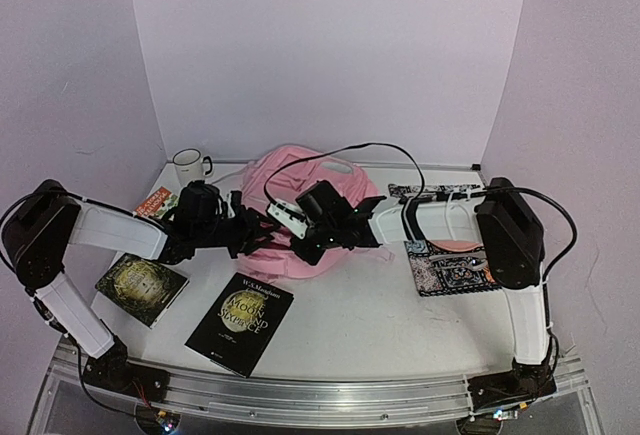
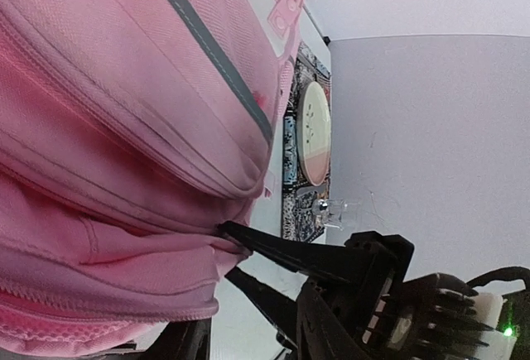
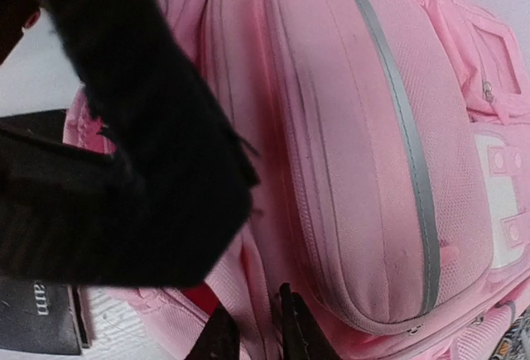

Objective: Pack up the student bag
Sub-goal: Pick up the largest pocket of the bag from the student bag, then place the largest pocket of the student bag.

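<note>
The student bag [image 1: 300, 170] is a pink backpack lying at the back middle of the table, and it fills the left wrist view [image 2: 124, 87] and the right wrist view [image 3: 364, 128]. My left gripper [image 1: 265, 227] is at the bag's near left edge. In the left wrist view the gripper [image 2: 225, 251] has its fingertips closed on a thick fold of the pink fabric. My right gripper [image 1: 298, 238] is right beside it at the near edge. In the right wrist view the gripper [image 3: 258, 331] pinches a strip of pink fabric beside a zip seam.
A black book [image 1: 240, 323] and a dark book with a gold circle [image 1: 142, 287] lie at the front left. A red and green book [image 1: 158, 203] and a white mug [image 1: 188, 163] are at the back left. A patterned cloth [image 1: 455, 265] lies on the right. The left arm [image 3: 124, 153] blocks part of the right wrist view.
</note>
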Action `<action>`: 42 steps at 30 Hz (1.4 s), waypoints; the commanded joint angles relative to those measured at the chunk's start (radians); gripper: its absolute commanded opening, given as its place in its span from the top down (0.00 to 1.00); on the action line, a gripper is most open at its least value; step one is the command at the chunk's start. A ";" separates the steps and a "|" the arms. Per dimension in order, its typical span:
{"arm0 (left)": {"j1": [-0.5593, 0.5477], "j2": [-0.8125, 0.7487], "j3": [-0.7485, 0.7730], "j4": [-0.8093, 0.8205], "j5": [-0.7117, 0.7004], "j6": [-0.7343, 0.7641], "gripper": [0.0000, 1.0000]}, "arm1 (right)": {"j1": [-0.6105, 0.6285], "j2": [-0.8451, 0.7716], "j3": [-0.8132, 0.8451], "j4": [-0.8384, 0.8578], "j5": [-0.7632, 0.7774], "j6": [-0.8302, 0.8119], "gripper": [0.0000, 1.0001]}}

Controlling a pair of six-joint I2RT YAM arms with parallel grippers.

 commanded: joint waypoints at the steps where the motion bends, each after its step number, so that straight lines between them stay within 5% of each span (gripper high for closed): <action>1: -0.012 -0.038 0.028 0.126 0.051 0.024 0.63 | -0.039 -0.051 -0.012 0.057 0.106 0.014 1.00; 9: 0.028 -0.087 -0.076 0.043 0.052 0.163 0.51 | -0.154 -0.189 -0.075 0.088 0.028 0.158 1.00; 15: 0.042 -0.116 -0.003 -0.400 -0.080 0.397 0.43 | -0.163 -0.193 -0.082 0.089 0.013 0.194 1.00; 21: 0.042 -0.154 0.026 -0.675 -0.181 0.491 0.40 | -0.168 -0.224 -0.097 0.107 0.035 0.235 1.00; 28: 0.042 -0.163 0.002 -0.777 -0.188 0.491 0.39 | -0.181 -0.194 -0.107 0.112 0.075 0.215 1.00; 33: 0.042 -0.160 -0.006 -0.821 -0.167 0.488 0.38 | -0.179 -0.182 -0.119 0.063 -0.004 0.280 0.92; 42: 0.042 -0.164 -0.031 -0.882 -0.140 0.472 0.36 | -0.096 -0.291 -0.226 0.005 -0.069 0.503 0.59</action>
